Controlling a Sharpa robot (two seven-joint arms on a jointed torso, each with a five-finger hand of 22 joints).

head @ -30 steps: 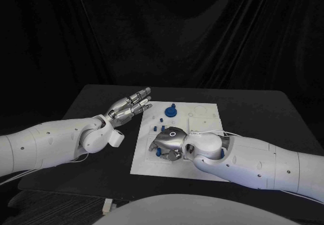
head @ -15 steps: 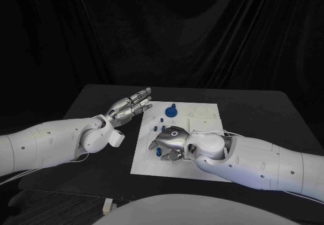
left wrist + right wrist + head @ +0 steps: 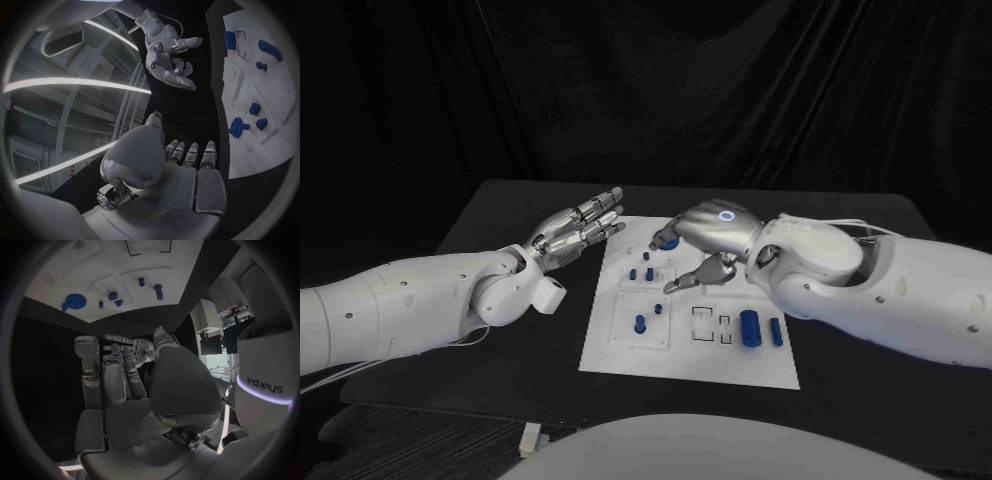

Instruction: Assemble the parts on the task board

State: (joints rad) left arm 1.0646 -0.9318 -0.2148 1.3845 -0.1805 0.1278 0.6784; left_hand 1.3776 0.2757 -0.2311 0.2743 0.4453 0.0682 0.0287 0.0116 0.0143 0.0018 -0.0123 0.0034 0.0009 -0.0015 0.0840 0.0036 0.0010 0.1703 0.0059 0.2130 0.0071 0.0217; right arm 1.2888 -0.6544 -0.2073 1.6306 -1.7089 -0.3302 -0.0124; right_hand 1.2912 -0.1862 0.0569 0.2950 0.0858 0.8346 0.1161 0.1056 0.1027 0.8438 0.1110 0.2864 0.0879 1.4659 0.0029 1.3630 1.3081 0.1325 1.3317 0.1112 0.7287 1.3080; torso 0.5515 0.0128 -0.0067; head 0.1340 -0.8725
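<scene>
Overhead, one task board (image 3: pixel 625 350), two empty hands, left (image 3: pixel 581 225), right (image 3: pixel 707 245)

Task board w/ blue parts, mid-table

White rectangular task board (image 3: pixel 625 355) lies flat on black table. Round blue part (image 3: pixel 666 241) at far edge; small blue pegs (image 3: pixel 640 272) below it; two pegs (image 3: pixel 640 322) in near-left recess; two longer blue parts (image 3: pixel 750 327) side by side near-right.

Parts (image 3: pixel 749 327) on task board (image 3: pixel 625 357)
</scene>
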